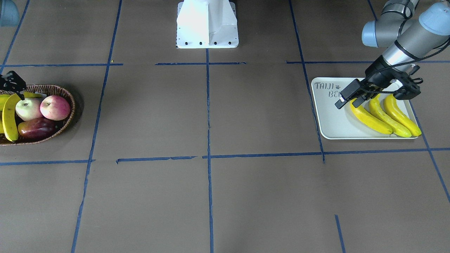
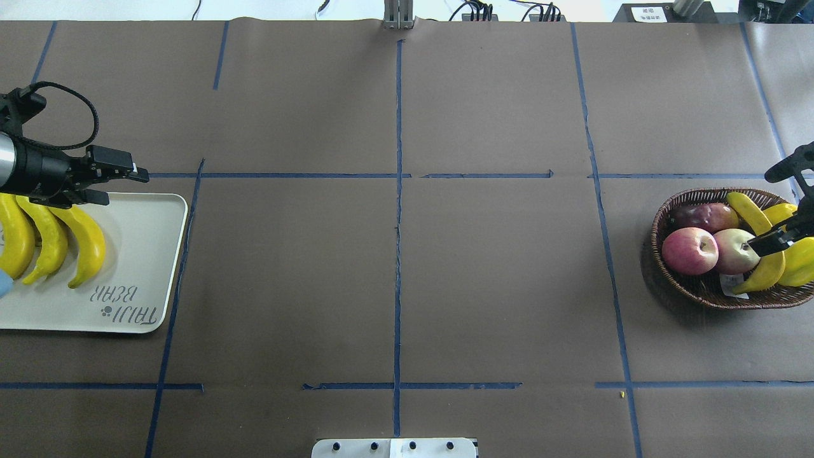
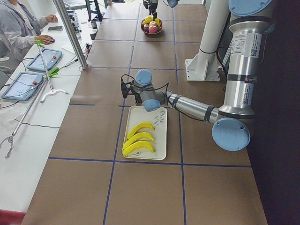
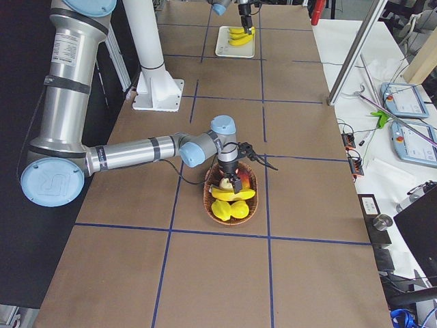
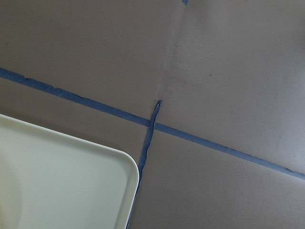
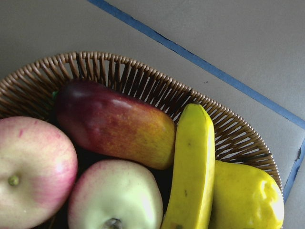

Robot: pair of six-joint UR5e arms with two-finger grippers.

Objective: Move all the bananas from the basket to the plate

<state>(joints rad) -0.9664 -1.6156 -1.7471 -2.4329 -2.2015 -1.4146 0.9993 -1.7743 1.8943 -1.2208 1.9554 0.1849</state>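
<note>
Three bananas [image 2: 89, 245] lie side by side on the plate [image 2: 140, 254], an off-white tray at the table's left end. My left gripper [image 2: 124, 187] hovers open and empty over the plate's far edge, just past the banana tips [image 1: 369, 119]. At the right end, the wicker basket [image 2: 699, 299] holds one banana [image 2: 760, 254] among other fruit. My right gripper [image 2: 772, 207] is open over that banana [image 6: 190, 176], with one fingertip [image 2: 763, 245] at its side. No fingers show in either wrist view.
Also in the basket are two apples [image 2: 690, 249], a dark red fruit [image 6: 114, 124] and stubby yellow fruit [image 6: 245, 200]. The robot's white base [image 1: 207, 24] stands at the middle of the near edge. A seated person [image 3: 18, 28], tablets and a metal pole [image 3: 70, 33] are beside the table.
</note>
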